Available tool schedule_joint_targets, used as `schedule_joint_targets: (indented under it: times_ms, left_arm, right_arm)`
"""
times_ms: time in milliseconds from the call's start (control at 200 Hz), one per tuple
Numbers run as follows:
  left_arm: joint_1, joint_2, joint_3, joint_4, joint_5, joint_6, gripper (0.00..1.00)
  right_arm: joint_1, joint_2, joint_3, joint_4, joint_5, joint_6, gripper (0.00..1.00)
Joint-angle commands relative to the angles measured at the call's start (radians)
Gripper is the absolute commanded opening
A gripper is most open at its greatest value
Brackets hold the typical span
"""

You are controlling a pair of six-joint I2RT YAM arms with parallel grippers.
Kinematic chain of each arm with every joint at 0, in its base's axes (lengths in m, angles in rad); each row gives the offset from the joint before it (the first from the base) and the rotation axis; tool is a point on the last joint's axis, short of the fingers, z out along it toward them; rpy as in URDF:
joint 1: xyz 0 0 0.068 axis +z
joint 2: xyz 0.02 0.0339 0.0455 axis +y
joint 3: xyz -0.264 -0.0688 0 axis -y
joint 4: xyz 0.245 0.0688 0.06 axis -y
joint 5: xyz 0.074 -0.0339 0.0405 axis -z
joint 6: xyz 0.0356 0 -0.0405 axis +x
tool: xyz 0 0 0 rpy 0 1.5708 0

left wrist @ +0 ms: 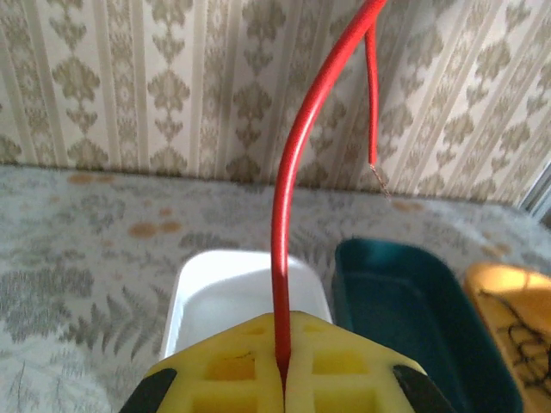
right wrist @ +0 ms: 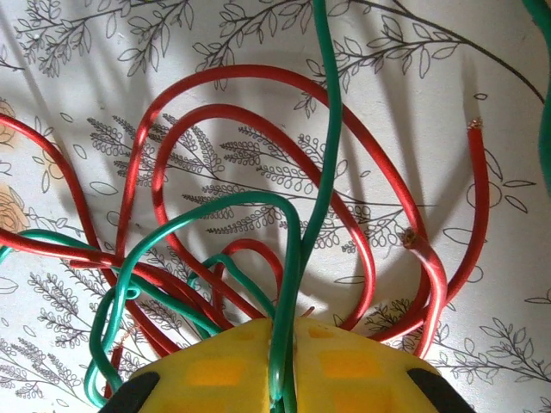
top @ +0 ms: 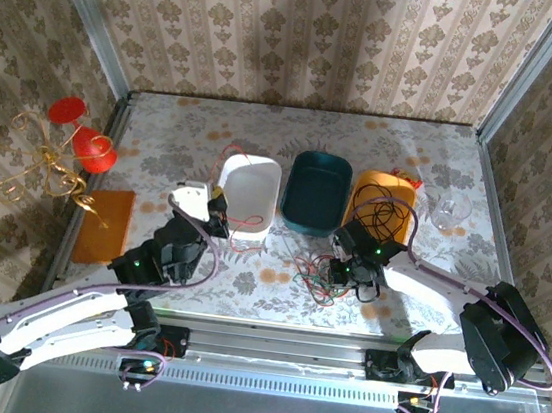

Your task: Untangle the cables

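Yellow pads fill the foreground on the left wrist camera: the left end effector [left wrist: 284, 344] is clamped tight on a red cable [left wrist: 281, 224], pinched right in the seam between the pads. That cable climbs straight up and arcs right, out past the top edge. A free end hangs back down beside it, bare strands showing at the tip. Behind stand a white bin [left wrist: 215, 292] and a teal bin [left wrist: 405, 301] side by side. Further right is the edge of an orange bin [left wrist: 499, 288] with black cables [left wrist: 525, 344] lying in it.

Over on the right wrist camera, the right end effector [right wrist: 288, 335] is opening around a green cable [right wrist: 331, 138], which rises from between its pads. All around it, red and green loops sprawl across the leaf-patterned bench [right wrist: 103, 52], crossing each other again and again.

From above, the tangle of cables [top: 320, 277] lies on the bench in front of the teal bin, just beside the right end effector. The left end effector sits at the white bin's near left corner. A clear glass [top: 451, 210] stands to the right of the orange bin, and a gold wire ornament [top: 56, 154] sits off beyond the bench's left edge.
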Motion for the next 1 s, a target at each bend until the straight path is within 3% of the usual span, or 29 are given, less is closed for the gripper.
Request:
schedule_joint_targets:
  times_ms: [0,120,215,380,575,725,920,990]
  left_arm:
    - [0.063,0.037,0.081,0.049,0.057,0.089,0.00]
    - [0.192,0.115,0.130,0.023,0.116,0.064,0.00]
    - [0.295,0.189,0.113,0.094,0.172,0.065,0.00]
    - [0.437,0.382,0.102,0.147,0.426,-0.022,0.00]
    - [0.463,0.588,0.066,0.155,0.637,-0.098,0.00]
    - [0.460,0.692,0.104,0.072,0.697,-0.111,0.00]
    - [0.453,0.668,0.159,-0.028,0.575,-0.118,0.43]
    - [0.440,0.618,0.168,-0.028,0.547,-0.091,0.50]
  right_arm:
    - [-0.003,-0.009,-0.010,0.005,-0.019,0.014,0.15]
    - [-0.002,-0.013,0.003,0.003,-0.031,0.002,0.16]
    - [-0.002,-0.023,0.007,0.000,-0.041,-0.001,0.16]
    - [-0.002,-0.046,0.007,-0.015,-0.040,-0.003,0.16]
    - [-0.002,-0.067,0.012,-0.028,-0.036,-0.008,0.16]
    - [-0.002,-0.063,0.021,-0.025,-0.039,-0.017,0.16]
    - [-0.002,-0.049,0.049,-0.029,-0.048,-0.033,0.16]
    - [-0.002,-0.054,0.049,-0.025,-0.048,-0.032,0.16]
